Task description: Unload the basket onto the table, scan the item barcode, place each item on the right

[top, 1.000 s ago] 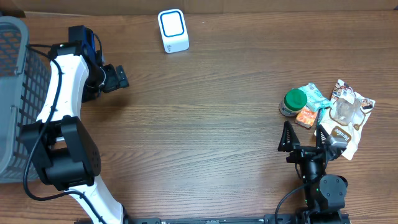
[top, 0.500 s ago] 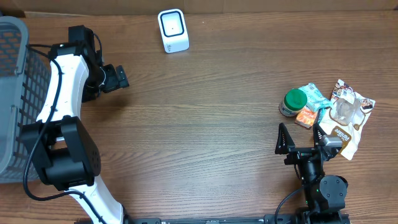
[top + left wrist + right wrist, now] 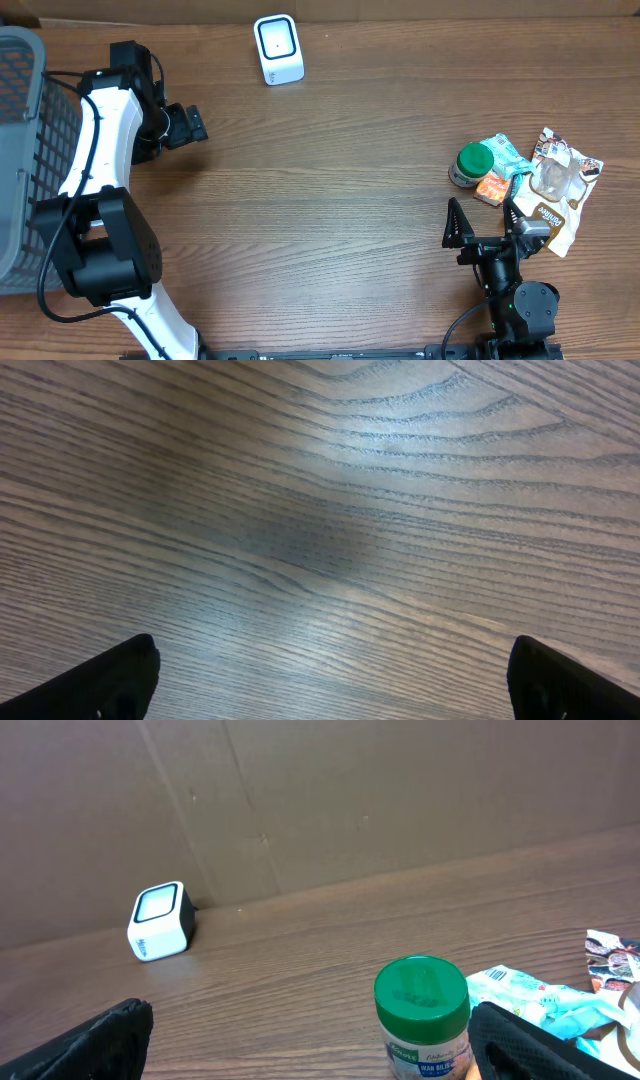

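Left gripper (image 3: 192,126): over the left side of the table (image 3: 330,230), jaws spread wide, gripping nothing. The left wrist view shows only wood grain between its fingertips (image 3: 105,682).

Right gripper (image 3: 482,214): near edge of the table on the right, jaws also fully apart, gripping nothing. Seen from overhead, its right finger overlaps the edge of the white pouch (image 3: 562,185); can't tell whether they touch.

The items lie loose in a cluster on the right, just beyond the right gripper:
- Green-lidded jar (image 3: 472,164): upright, and the leftmost of the group.
- Teal packet (image 3: 507,150): right against the jar.
- Orange packet (image 3: 492,187): flat, between the jar and the pouch.
- White pouch: furthest right.

In the right wrist view the jar stands ahead between the two fingers, label toward the camera. The print is too small to read, so I can't pick out a barcode.

Scanner (image 3: 278,48): a white box at the far edge of the table, left of centre, by the cardboard wall (image 3: 400,790). It is well apart from the items and both grippers.

Grey basket (image 3: 22,150): at the left edge, beside the left arm.
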Robot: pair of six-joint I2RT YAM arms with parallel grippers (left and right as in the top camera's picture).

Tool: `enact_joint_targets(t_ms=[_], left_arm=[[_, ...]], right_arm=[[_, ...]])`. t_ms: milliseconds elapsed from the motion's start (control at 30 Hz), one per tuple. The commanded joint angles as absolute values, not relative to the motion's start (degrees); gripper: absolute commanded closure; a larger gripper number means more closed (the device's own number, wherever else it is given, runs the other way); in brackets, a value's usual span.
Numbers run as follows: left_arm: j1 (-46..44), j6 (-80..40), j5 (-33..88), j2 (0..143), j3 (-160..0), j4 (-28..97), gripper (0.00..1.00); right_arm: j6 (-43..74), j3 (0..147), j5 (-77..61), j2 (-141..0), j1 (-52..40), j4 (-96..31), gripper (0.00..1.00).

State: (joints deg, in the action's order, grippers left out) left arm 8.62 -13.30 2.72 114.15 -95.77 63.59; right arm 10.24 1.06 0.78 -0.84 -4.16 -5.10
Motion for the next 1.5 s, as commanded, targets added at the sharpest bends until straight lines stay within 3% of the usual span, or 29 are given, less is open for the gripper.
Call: enact_joint_targets(t_ms=[0,333,767,1067,1200,1467], left_arm=[[8.56,-12.84,2.35,113.78,-96.47,63.59,0.0],[7.68,-12.84,2.35,109.16,-96.47,63.59,0.0],[-1.28,-12.78,0.27,79.94,-96.47,62.81,0.01],[-0.36,-9.1,-3.03,64.69,-95.59,65.23,0.0],[-0.36,-2.94,-2.55,58.92,-89.95,58.19,0.01],[-0.34,1.93,1.83,42.68,-62.46,29.32,0.0]], right_arm=[[9.54,0.45,0.51,-0.16,-4.1,-4.78,0.0],[9.54,0.45,0.51,-0.16,-4.1,-4.78,0.0],[9.54,0.45,0.51,-0.16,-4.1,-4.75,0.0],[9.54,0.45,0.51,-0.16,-4.1,-4.75,0.0],[9.54,0.45,0.51,-0.16,-4.1,-4.78,0.0],[9.54,0.45,0.51,-0.16,-4.1,-4.78,0.0]])
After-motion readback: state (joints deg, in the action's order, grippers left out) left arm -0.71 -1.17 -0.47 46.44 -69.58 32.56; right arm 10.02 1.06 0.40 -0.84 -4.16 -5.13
